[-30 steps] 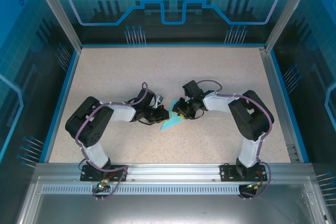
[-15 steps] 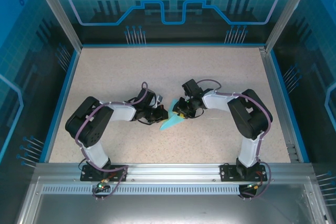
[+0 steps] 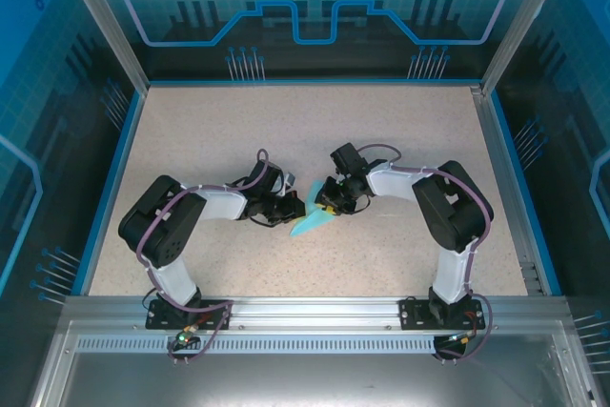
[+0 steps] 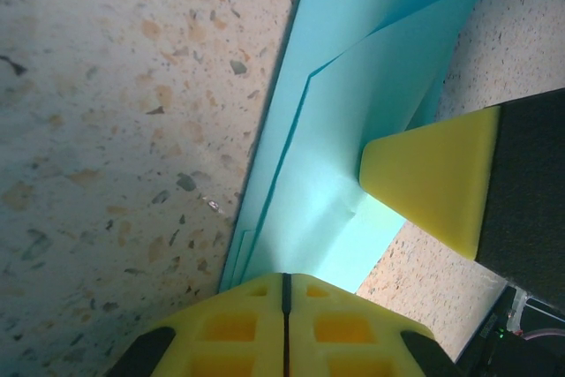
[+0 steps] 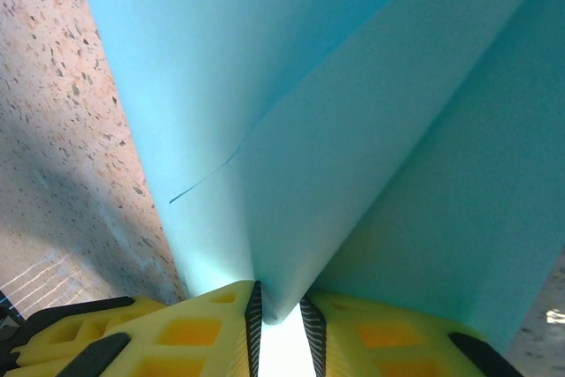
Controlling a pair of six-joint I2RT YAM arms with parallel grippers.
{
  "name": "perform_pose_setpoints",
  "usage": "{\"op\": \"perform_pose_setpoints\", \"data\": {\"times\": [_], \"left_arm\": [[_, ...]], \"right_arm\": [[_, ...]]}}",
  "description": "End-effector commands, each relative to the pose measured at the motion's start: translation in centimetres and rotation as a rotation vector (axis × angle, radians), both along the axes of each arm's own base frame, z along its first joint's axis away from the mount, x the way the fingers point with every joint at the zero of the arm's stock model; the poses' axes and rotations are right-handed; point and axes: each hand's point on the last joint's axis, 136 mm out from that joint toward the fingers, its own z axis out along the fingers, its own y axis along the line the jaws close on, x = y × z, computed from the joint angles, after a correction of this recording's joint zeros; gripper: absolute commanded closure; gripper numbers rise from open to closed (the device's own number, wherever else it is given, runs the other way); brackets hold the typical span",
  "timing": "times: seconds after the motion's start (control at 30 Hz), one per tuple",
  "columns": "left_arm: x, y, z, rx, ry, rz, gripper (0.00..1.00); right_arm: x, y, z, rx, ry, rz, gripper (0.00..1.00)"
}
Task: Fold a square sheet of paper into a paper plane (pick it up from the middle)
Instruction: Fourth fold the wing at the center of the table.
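The half-folded sheet of paper (image 3: 310, 221) lies at the middle of the bench (image 3: 400, 140), between the two arms. The right fingers (image 5: 371, 333) stand narrow, pinching a raised fold of it. The left fingers (image 4: 238, 324) are pressed together at its end; I can't quite tell whether they nip the edge or only bear down on it. If the two pull apart, the thin paper may tear or slip free. An uneven press would set a crooked crease, and the loose flap could spring open.
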Motion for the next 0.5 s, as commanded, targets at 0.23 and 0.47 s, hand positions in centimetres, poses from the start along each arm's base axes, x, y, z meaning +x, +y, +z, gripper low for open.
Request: {"op": "perform_pose_setpoints", "data": {"times": [0.23, 0.47], "left_arm": [[-0.2, -0.2, -0.3, 0.017, 0.005, -0.036, 0.92], [1.2, -1.1, 1.4, -0.005, -0.040, -0.049, 0.92]], "right_arm": [[-6.6, -6.8, -8.0, -0.321, 0.264, -0.029, 0.76], [-6.7, -6.9, -8.2, -0.330, 0.270, -0.025, 0.76]]}}
